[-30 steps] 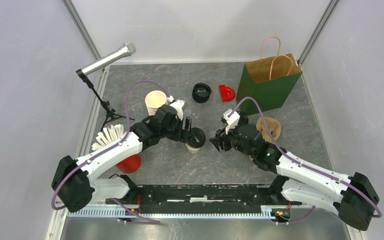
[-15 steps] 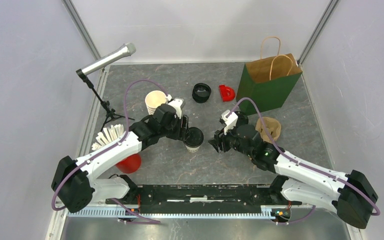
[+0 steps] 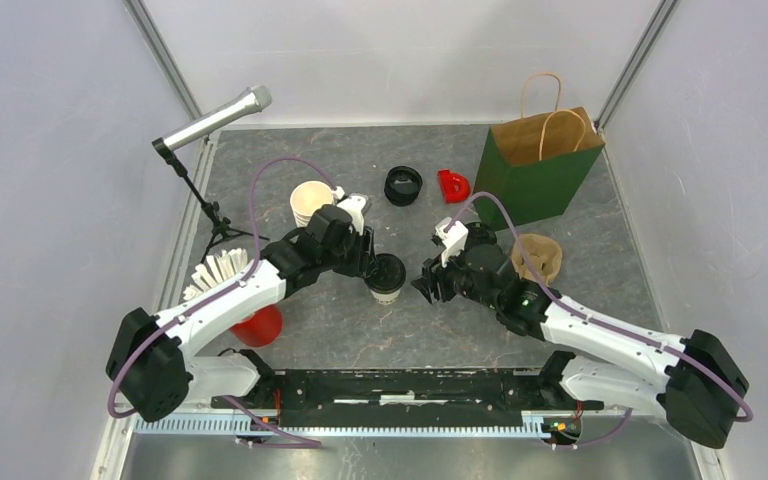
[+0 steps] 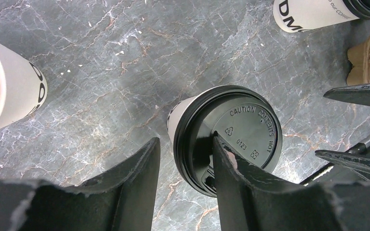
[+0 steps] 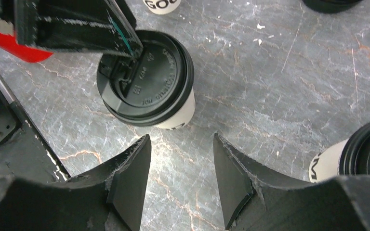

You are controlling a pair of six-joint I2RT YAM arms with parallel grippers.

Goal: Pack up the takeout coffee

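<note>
Near the middle of the surface (image 3: 360, 330) one lidded cup (image 3: 387, 278) stands upright. The left fingers (image 4: 135, 183) straddle its rim at a middling spread: one lies over the black lid (image 4: 243, 132), the other just outside the wall with a sliver of gap showing, so they are not yet pinching. Thin paper will likely dent, and a pinch at the rim could pop the lid. If full, the cup is top-heavy and could spill, so a hold across the body below the lid looks safer. The right fingers (image 5: 130, 178) hover beside it, parted and empty. A second lidded cup (image 5: 356, 154) stands near the cardboard carrier (image 3: 538, 258), and the paper bag (image 3: 540, 165) is behind, well apart. The cup stack (image 3: 310, 203) crowds the left arm's far side.
</note>
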